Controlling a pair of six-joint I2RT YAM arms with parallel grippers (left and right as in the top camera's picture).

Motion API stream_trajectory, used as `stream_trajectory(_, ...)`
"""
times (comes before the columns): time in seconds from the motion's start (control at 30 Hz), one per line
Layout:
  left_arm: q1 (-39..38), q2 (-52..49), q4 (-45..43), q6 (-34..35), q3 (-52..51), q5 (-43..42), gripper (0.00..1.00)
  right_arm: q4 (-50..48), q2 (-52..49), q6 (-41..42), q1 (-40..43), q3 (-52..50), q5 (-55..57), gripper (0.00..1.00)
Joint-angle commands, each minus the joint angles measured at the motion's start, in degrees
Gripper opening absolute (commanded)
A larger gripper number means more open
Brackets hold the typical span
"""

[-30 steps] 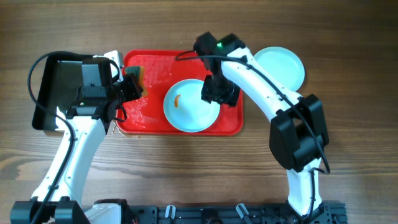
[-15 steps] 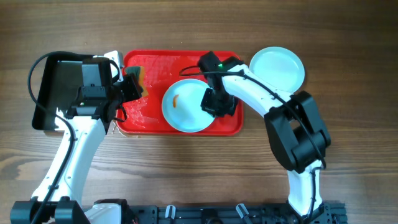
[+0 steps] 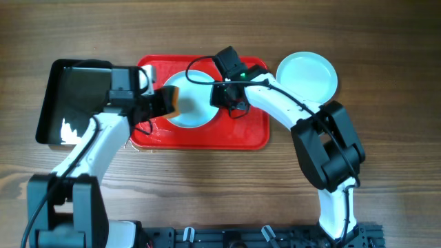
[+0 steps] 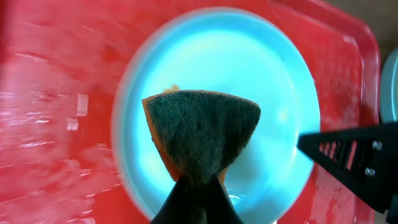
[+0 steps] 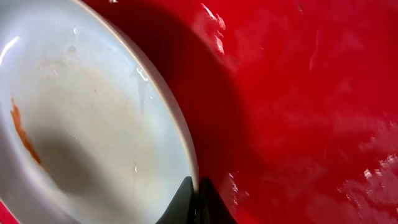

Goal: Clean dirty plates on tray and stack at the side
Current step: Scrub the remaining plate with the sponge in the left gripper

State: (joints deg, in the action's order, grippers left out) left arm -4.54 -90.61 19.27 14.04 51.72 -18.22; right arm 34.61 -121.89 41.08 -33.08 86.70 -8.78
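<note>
scrubbing smeared plate (image 3: 198, 111) on tray (image 3: 241, 135): my left jaws clamp sponge (image 4: 202, 134), right jaws pinch rim; clean plate (image 3: 307, 74) benched at 2 o'clock.

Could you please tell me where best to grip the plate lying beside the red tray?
Probably its thin rim, one jaw inside and one outside: the plate lies flat on the table, so nothing else can be pinched. Come from above at its right edge, as its left edge sits close to the tray.
</note>
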Motion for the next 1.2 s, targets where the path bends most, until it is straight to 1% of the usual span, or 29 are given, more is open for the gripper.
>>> stream_trajectory(0.0, -4.2, -1.2, -3.7, 0.3, 0.0, -1.9, 0.04, -0.5, -2.1, -2.2, -2.3, -0.1, 2.4, 0.04)
stream_trajectory(0.03, -5.0, -1.2, -4.9, 0.3, 0.0, -1.8, 0.04, -0.7, -2.4, -2.1, -2.8, -0.1, 2.7, 0.04)
stream_trajectory(0.13, -6.1, -1.6, -6.7, 5.7, 0.0, 6.6, 0.04, -0.8, -2.4, -2.1, -3.0, -0.1, 2.2, 0.04)
stream_trajectory(0.27, -6.1, -3.8, -7.1, 6.2, 0.0, 6.5, 0.04, -0.3, -2.4, -1.9, -3.0, -0.1, -1.8, 0.04)
stream_trajectory(0.4, -6.3, -6.1, -7.4, 6.2, 0.0, 4.8, 0.04, -1.0, -2.4, -1.9, -2.9, -0.1, -1.2, 0.04)
stream_trajectory(0.57, -7.4, -7.5, -8.2, 6.2, 0.0, 4.8, 0.04, -0.7, -2.4, -1.8, -2.8, -0.1, -1.2, 0.04)
stream_trajectory(0.63, -8.1, -8.7, -8.8, 6.2, 0.0, 4.8, 0.04, 0.9, -2.4, -0.2, -2.8, -0.1, -1.2, 0.04)
stream_trajectory(0.77, -9.7, -12.2, -9.9, 6.2, 0.0, 5.9, 0.04, 2.3, -2.4, -0.2, -2.6, -0.1, -1.2, 0.04)
stream_trajectory(0.8, -9.7, -12.5, -9.7, 6.1, 0.0, 7.7, 0.04, 2.4, -2.4, -0.2, -2.6, -0.1, -1.2, 0.04)
stream_trajectory(0.87, -9.7, -12.6, -8.1, 5.8, 0.0, 15.6, 0.04, 2.8, -2.4, -0.2, -2.6, -0.1, -1.1, 0.04)
stream_trajectory(0.93, -9.7, -12.6, -4.4, 5.7, 0.0, 28.9, 0.04, 3.6, -2.4, -0.4, -2.5, -0.1, 0.5, 0.04)
stream_trajectory(1.0, -9.6, -12.6, -0.6, 5.7, 0.0, 40.2, 0.04, 3.8, -2.4, -0.4, -2.4, -0.1, 1.5, 0.04)
stream_trajectory(1.1, -9.6, -12.2, 0.4, 5.7, 0.0, 46.7, 0.04, 3.9, -2.4, 0.0, -2.2, -0.1, 1.5, 0.04)
stream_trajectory(1.17, -9.6, -10.6, 0.3, 5.7, 0.1, 48.3, 0.04, 4.2, -2.4, 0.0, -2.2, -0.1, 1.5, 0.05)
